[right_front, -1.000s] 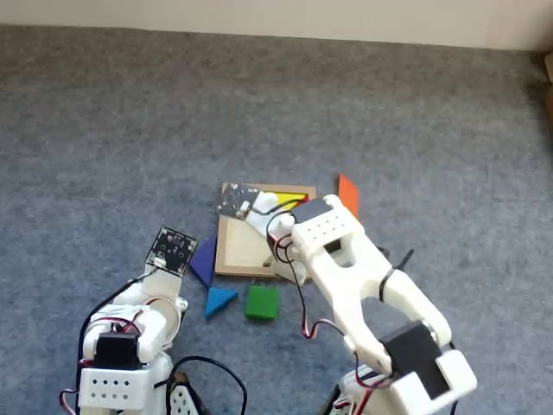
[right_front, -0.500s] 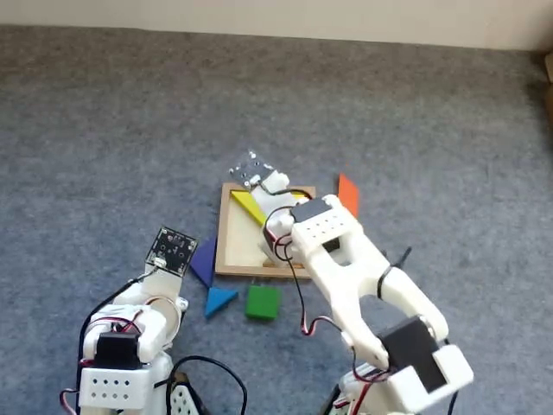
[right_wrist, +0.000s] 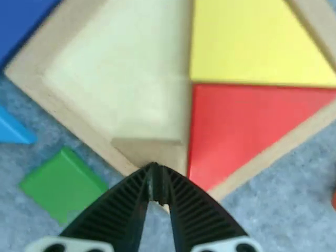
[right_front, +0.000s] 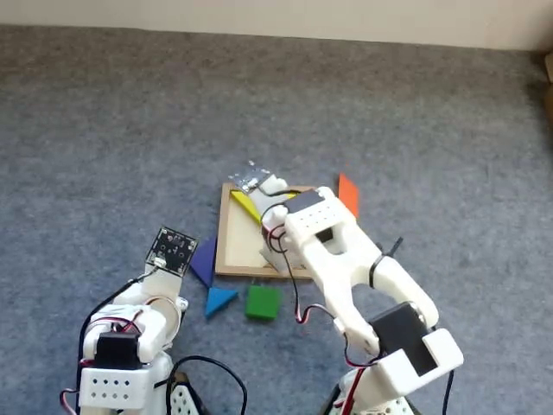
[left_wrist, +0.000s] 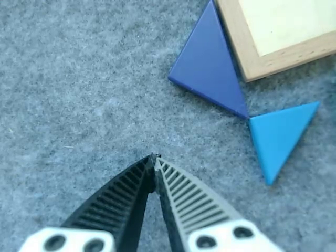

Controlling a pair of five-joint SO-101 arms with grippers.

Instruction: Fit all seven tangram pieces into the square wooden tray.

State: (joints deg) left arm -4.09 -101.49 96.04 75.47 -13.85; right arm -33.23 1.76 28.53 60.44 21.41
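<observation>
Grey carpet (right_front: 130, 130) all round, wooden tray (right_front: 226, 251) on it with yellow piece (right_wrist: 252, 42) and red piece (right_wrist: 241, 126) seated, green square (right_front: 261, 303) and dark blue triangle (left_wrist: 210, 68) loose just beside it — flat, stiff, light, probably slick, so I'd pinch across opposite edges — while left gripper (left_wrist: 154, 163) and right gripper (right_wrist: 155, 184) both sat closed, empty.

The tray (right_wrist: 121, 68) is pale, plain wood. The yellow triangle (right_wrist: 252, 47), red triangle (right_wrist: 241, 126), dark blue triangle (left_wrist: 210, 68), light blue triangle (left_wrist: 278, 134), green square (right_front: 261, 302) and orange piece (right_front: 348, 194) are each one solid colour. The carpet (right_front: 130, 130) is flecked grey.
</observation>
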